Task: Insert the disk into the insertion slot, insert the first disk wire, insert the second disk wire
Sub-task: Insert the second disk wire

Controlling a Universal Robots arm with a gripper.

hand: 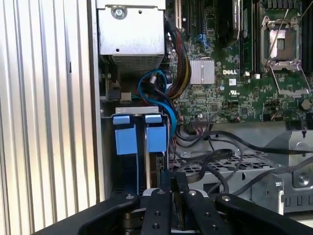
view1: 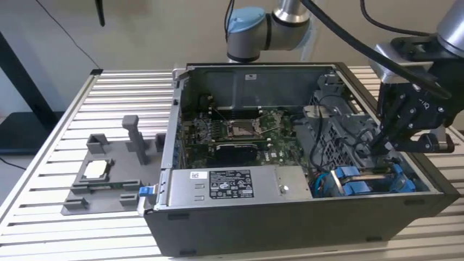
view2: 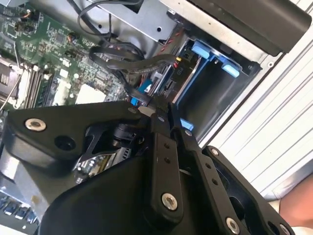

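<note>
The gripper [view1: 382, 145] is seen lowered inside the open computer case [view1: 290, 228] at the exterior view's right, its fingers [view2: 164, 117] drawn narrow and pinched on a black wire [view2: 122, 61]. Just beside it, the insertion slot [view1: 366, 182] with its blue fittings is found at the case's near right corner; the disk cannot be made out for certain.

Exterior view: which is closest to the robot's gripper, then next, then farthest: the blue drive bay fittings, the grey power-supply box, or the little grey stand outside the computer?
From the gripper:
1. Blue drive bay fittings, just below it, in the case's corner at the exterior view's right.
2. Grey power-supply box, along the case's front edge, mid-picture.
3. Grey stand, on the slatted table outside the case, at the exterior view's left.
</note>
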